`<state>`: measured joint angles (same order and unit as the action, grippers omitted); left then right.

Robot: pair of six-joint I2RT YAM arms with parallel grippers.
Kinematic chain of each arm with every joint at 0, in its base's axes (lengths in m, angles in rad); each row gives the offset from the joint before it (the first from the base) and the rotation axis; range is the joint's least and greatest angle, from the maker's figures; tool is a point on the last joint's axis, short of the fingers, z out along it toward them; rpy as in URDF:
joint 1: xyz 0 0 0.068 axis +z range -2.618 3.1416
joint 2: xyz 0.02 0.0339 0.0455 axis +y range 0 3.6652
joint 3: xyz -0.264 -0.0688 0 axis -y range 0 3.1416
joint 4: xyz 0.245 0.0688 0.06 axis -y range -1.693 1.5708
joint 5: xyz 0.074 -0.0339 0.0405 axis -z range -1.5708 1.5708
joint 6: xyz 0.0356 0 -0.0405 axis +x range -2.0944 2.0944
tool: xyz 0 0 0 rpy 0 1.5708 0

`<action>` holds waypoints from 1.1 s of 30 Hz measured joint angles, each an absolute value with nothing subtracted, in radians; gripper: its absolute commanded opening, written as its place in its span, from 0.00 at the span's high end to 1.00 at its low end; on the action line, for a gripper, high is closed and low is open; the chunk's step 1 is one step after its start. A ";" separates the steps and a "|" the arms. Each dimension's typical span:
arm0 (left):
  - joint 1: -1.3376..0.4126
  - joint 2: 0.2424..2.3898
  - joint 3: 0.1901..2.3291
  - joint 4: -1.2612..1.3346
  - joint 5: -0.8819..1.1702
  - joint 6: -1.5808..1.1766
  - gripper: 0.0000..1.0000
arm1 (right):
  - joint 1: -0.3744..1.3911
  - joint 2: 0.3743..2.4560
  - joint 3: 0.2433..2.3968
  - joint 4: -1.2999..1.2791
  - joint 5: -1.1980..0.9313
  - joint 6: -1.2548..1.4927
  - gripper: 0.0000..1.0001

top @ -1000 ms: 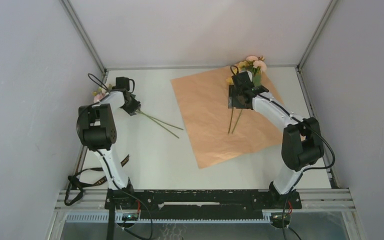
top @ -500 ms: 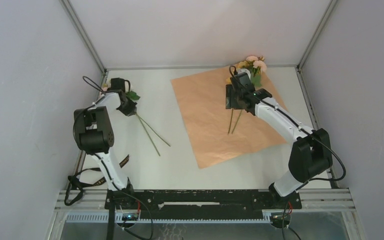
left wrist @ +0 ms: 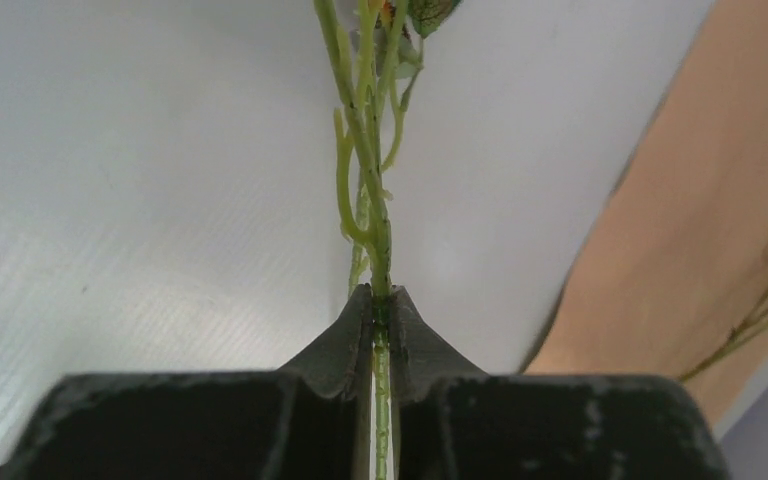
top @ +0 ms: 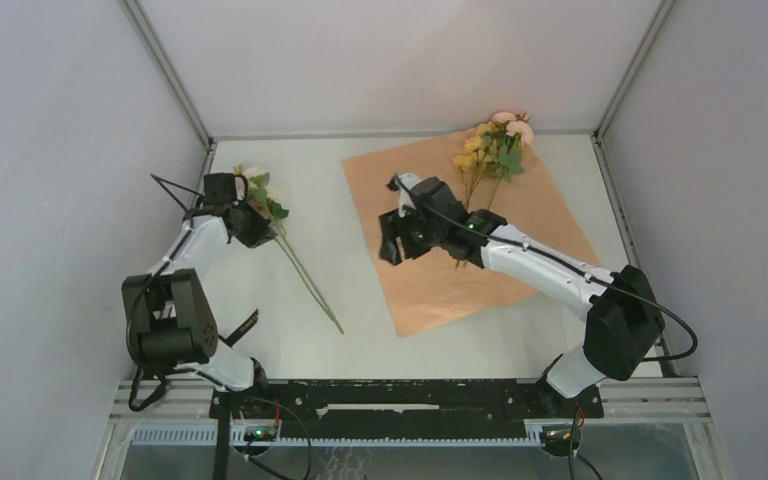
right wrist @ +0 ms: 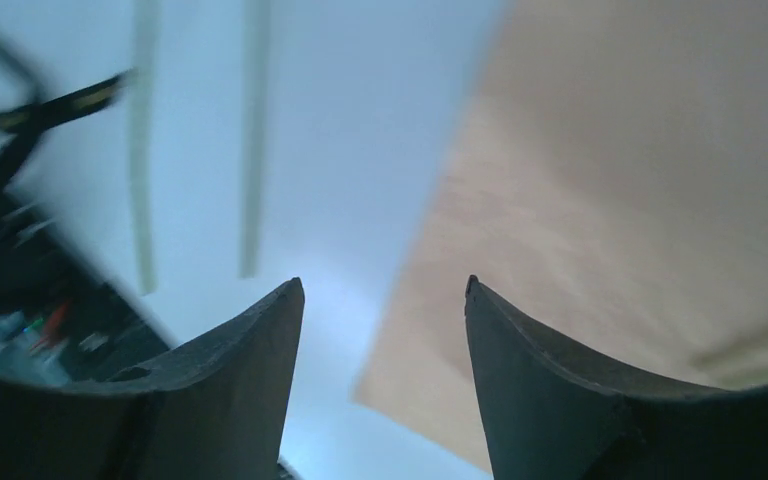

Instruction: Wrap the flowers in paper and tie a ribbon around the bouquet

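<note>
At the bottom of the overhead view, by the left arm's base, a short stretch of the ribbon (top: 248, 323) lies on the white surface (top: 290, 355); the rest is hidden behind the arm.

Further up, at left of centre, the left pincer (top: 257, 222) is pressed together on a few flower stems (top: 305, 280). Its wrist view shows both tips (left wrist: 375, 305) pinching the thin green stalks (left wrist: 370, 180). The free stalk ends run down and right toward the middle of the frame, and leaves and pale blooms sit just above the pincer.

At centre, the right pincer (top: 397, 243) hovers over the left part of the paper (top: 520, 215), jaws spread with nothing between them. Its wrist view is blurred, yet it shows the open gap (right wrist: 380, 285) over the paper's edge (right wrist: 640, 180), with bare surface to the left.

The paper lies flat, tan-orange face up, filling the centre right of the frame. At its upper right corner rests a flower bunch (top: 490, 150) of pink and yellow blooms, its heads past the far edge and its stalks pointing down toward the right arm.
</note>
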<state>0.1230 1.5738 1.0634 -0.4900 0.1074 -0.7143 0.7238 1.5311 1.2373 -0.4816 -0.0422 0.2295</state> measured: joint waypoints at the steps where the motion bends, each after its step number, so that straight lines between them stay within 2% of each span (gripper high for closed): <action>1: 0.120 1.549 1.048 -0.487 0.122 -0.706 1.00 | 0.754 1.533 1.231 -0.443 -0.114 0.229 0.24; 5: 0.079 1.398 1.029 -0.453 0.164 -0.679 1.00 | 0.836 1.567 1.230 -0.210 -0.360 0.283 0.03; 6: 0.063 1.358 1.029 -0.436 0.170 -0.673 1.00 | 0.846 1.586 1.232 -0.150 -0.395 0.307 0.01; 9: 0.020 1.253 1.029 -0.396 0.189 -0.670 1.00 | 0.865 1.715 1.295 0.017 -0.466 0.398 0.00; 13: -0.016 1.214 1.025 -0.376 0.199 -0.671 1.00 | 0.881 1.890 1.391 0.116 -0.500 0.481 0.01; 14: -0.026 1.214 1.019 -0.373 0.202 -0.672 1.00 | 0.885 1.930 1.420 0.118 -0.501 0.497 0.05; 16: -0.041 1.214 1.005 -0.375 0.215 -0.673 1.00 | 0.893 1.980 1.458 0.115 -0.496 0.510 0.24; 17: -0.047 1.214 0.998 -0.377 0.222 -0.674 1.00 | 0.898 2.003 1.477 0.115 -0.493 0.521 0.49; 18: -0.053 1.214 0.993 -0.379 0.230 -0.674 1.00 | 0.902 2.016 1.488 0.118 -0.493 0.527 0.84; 19: -0.056 1.214 0.991 -0.383 0.240 -0.674 1.00 | 0.905 2.022 1.491 0.120 -0.493 0.527 1.00; 21: -0.057 1.214 0.989 -0.385 0.249 -0.674 0.97 | 0.907 2.026 1.492 0.121 -0.498 0.559 1.00; 22: -0.057 1.213 0.989 -0.387 0.252 -0.674 0.78 | 0.907 2.026 1.492 0.112 -0.487 0.567 1.00; 23: -0.057 1.211 0.988 -0.386 0.249 -0.673 0.55 | 0.907 2.026 1.492 0.107 -0.483 0.570 1.00; 24: -0.057 1.212 0.987 -0.384 0.244 -0.675 0.37 | 0.903 2.025 1.491 0.099 -0.478 0.571 1.00; 25: -0.057 1.213 0.985 -0.384 0.233 -0.669 0.27 | 0.894 2.020 1.485 0.096 -0.462 0.571 1.00; 27: -0.056 1.224 0.980 -0.392 0.193 -0.667 0.19 | 0.878 1.980 1.430 0.083 -0.414 0.572 1.00; 33: -0.034 1.401 0.978 -0.398 0.046 -0.661 0.16 | 0.723 1.791 1.288 -0.138 -0.165 0.534 1.00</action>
